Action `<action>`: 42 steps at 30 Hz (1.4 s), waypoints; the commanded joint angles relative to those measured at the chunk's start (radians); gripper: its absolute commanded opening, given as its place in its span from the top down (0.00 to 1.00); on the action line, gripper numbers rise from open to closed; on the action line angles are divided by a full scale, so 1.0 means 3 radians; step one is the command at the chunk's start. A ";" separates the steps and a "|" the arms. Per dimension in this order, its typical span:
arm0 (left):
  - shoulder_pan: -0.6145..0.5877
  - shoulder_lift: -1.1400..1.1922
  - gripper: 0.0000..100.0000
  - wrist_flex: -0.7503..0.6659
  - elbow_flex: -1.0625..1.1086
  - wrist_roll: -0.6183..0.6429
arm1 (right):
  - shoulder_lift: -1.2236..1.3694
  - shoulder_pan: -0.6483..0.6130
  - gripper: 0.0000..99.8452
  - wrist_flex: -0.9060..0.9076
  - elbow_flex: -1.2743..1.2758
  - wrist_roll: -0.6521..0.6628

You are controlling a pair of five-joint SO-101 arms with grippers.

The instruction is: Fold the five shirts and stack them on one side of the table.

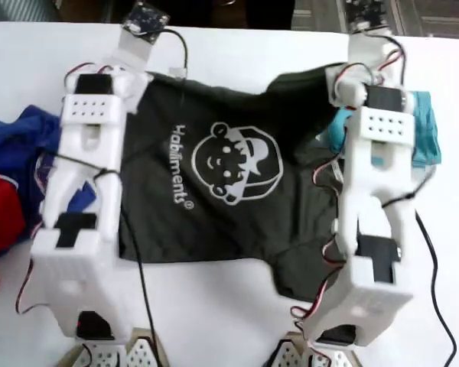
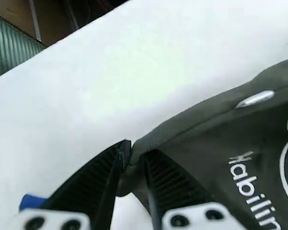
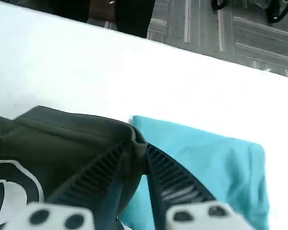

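Dark grey printed cotton shirt (image 1: 222, 206) lies spread on the white worktop (image 1: 237, 53), with the left pincer (image 2: 136, 152) and right pincer (image 3: 140, 146) each clamped on a corner. Folded teal shirt (image 3: 201, 163) sits right by the right one, and a crumpled blue shirt (image 1: 15, 145) and red shirt (image 1: 0, 214) are heaped beside the left arm.

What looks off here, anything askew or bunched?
The dark shirt lies skewed, with its near hem slanting and one side bunched. Its far corner, held in the right gripper, overlaps the folded teal shirt. The blue shirt and red shirt sit crumpled at the edge of the table. Nothing looks damaged.
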 commanded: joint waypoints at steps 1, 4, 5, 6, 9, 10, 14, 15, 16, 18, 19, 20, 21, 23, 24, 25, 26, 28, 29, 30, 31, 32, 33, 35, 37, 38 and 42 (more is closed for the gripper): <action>0.0005 0.0230 0.97 -0.0041 -0.0442 0.0026 | 0.0095 -0.0018 0.98 -0.0299 -0.0133 0.0000; -0.0056 0.0445 0.97 0.0107 -0.0703 0.0026 | 0.0202 0.0023 0.98 -0.0304 -0.0517 0.0036; -0.0066 0.0496 0.97 0.0143 -0.0770 0.0026 | 0.0248 0.0028 0.98 -0.0304 -0.0675 0.0113; -0.0097 0.0547 0.97 0.0169 -0.0836 0.0026 | 0.0304 0.0033 0.98 -0.0304 -0.0839 0.0205; -0.0189 0.0716 0.97 0.0179 -0.1010 0.0026 | 0.0570 0.0028 0.98 -0.0304 -0.1294 0.0455; -0.0225 0.0762 0.97 0.0184 -0.1077 0.0031 | 0.0683 0.0013 0.98 -0.0304 -0.1427 0.0527; -0.0322 0.0936 0.97 0.0184 -0.1291 0.0031 | 0.1143 0.0013 0.98 -0.0304 -0.1862 0.0706; -0.0338 0.0972 0.97 0.0184 -0.1343 0.0031 | 0.1250 0.0013 0.98 -0.0315 -0.1969 0.0731; -0.0338 0.0997 0.97 0.0184 -0.1389 0.0031 | 0.1358 0.0018 0.98 -0.0320 -0.2082 0.0747; -0.0338 0.1048 0.97 0.0184 -0.1491 0.0031 | 0.1578 0.0018 0.98 -0.0320 -0.2312 0.0757; -0.0338 0.1074 0.97 0.0184 -0.1542 0.0031 | 0.1685 0.0018 0.98 -0.0320 -0.2429 0.0757; -0.0343 0.1100 0.97 0.0184 -0.1593 0.0031 | 0.1777 0.0018 0.98 -0.0315 -0.2562 0.0757; -0.0363 0.1120 0.97 0.0184 -0.1639 0.0031 | 0.1864 0.0018 0.98 -0.0304 -0.2700 0.0757; -0.0409 0.1166 0.97 0.0184 -0.1716 0.0031 | 0.2013 0.0013 0.98 -0.0299 -0.2946 0.0757; -0.0419 0.1192 0.97 0.0184 -0.1741 0.0031 | 0.2074 0.0013 0.98 -0.0299 -0.3064 0.0757; -0.0445 0.1222 0.97 0.0184 -0.1757 0.0031 | 0.2135 0.0008 0.98 -0.0299 -0.3166 0.0757; -0.0455 0.1248 0.97 0.0184 -0.1772 0.0031 | 0.2192 0.0003 0.98 -0.0309 -0.3263 0.0757; -0.0471 0.1294 0.97 0.0184 -0.1808 0.0026 | 0.2273 -0.0003 0.98 -0.0325 -0.3442 0.0757; -0.0496 0.1304 0.97 0.0189 -0.1839 0.0026 | 0.2304 -0.0003 0.98 -0.0325 -0.3534 0.0757; -0.0517 0.1314 0.97 0.0189 -0.1864 0.0031 | 0.2335 -0.0003 0.98 -0.0325 -0.3626 0.0757; -0.0532 0.1320 0.97 0.0189 -0.1885 0.0031 | 0.2350 -0.0003 0.98 -0.0325 -0.3708 0.0757; -0.0532 0.1320 0.97 0.0189 -0.1885 0.0031 | 0.2355 -0.0003 0.98 -0.0309 -0.3754 0.0757; -0.0532 0.1320 0.97 0.0189 -0.1874 0.0031 | 0.2365 -0.0003 0.98 -0.0299 -0.3790 0.0757; -0.0511 0.1325 0.97 0.0194 -0.1849 0.0031 | 0.2376 -0.0003 0.98 -0.0304 -0.3795 0.0762; -0.0450 0.1325 0.97 0.0225 -0.1793 0.0026 | 0.2386 -0.0003 0.98 -0.0315 -0.3785 0.0762; -0.0414 0.1325 0.97 0.0235 -0.1752 0.0026 | 0.2401 -0.0003 0.98 -0.0320 -0.3759 0.0762; -0.0297 0.1325 0.97 0.0220 -0.1547 0.0026 | 0.2575 0.0003 0.98 -0.0442 -0.3647 0.0762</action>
